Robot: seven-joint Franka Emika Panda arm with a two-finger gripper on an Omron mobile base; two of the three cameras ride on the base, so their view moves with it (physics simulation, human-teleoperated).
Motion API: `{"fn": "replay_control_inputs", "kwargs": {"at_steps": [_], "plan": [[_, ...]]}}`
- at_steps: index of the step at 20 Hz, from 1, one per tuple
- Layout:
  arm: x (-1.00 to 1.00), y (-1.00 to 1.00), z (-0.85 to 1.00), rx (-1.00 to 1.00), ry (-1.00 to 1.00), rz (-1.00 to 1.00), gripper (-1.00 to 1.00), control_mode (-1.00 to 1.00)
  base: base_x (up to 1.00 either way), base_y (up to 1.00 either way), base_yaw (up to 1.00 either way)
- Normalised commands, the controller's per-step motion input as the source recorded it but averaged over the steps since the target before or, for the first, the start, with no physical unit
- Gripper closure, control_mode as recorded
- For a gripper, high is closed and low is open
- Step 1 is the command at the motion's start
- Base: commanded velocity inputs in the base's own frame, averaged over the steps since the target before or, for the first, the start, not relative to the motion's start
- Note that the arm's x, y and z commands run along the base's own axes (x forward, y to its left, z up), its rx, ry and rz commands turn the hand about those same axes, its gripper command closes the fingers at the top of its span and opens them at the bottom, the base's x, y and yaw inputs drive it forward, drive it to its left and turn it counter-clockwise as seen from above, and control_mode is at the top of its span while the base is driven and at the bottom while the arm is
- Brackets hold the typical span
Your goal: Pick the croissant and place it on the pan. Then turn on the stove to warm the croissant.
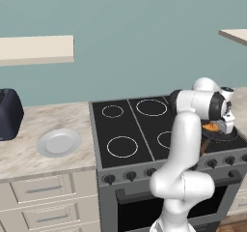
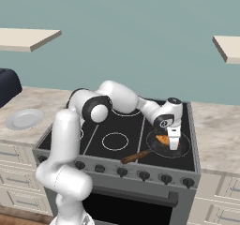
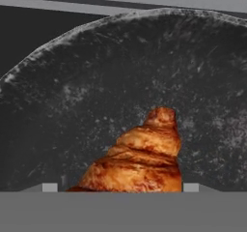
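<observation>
Teal wall behind, beige marbled counter [image 1: 43, 122], two pale shelves. Black-topped stove [image 2: 117, 139] with five white rings, knob row in front. One plate [image 1: 59, 142] left, dark appliance [image 1: 9, 114] beyond. Gripper [image 2: 174, 143] low over pan [image 2: 183, 149], croissant [image 3: 137, 161] between fingers; grip unclear.

One croissant [image 3: 137, 161], one pan [image 2: 180, 149], one plate [image 1: 59, 142], perhaps five burner rings [image 1: 122, 146].
</observation>
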Motion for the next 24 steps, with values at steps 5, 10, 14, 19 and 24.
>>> {"fn": "replay_control_inputs", "kwargs": {"at_steps": [5, 10, 14, 19, 24], "plan": [[0.15, -0.05, -0.33, 0.00, 0.07, -0.04, -1.00, -1.00, 0.00, 0.00, 0.00], [-0.04, -0.01, -0.06, 0.00, 0.00, -0.07, -1.00, -1.00, 0.00, 0.00, 0.00], [-0.43, -0.11, 0.00, 0.01, -0.14, -0.03, -1.00, -1.00, 0.00, 0.00, 0.00], [-0.52, -0.01, 0.15, 0.01, -0.27, -0.02, -1.00, -1.00, 0.00, 0.00, 0.00], [-0.39, 0.18, 0.65, 0.00, -0.32, -0.02, -1.00, -1.00, 0.00, 0.00, 0.00]]}}
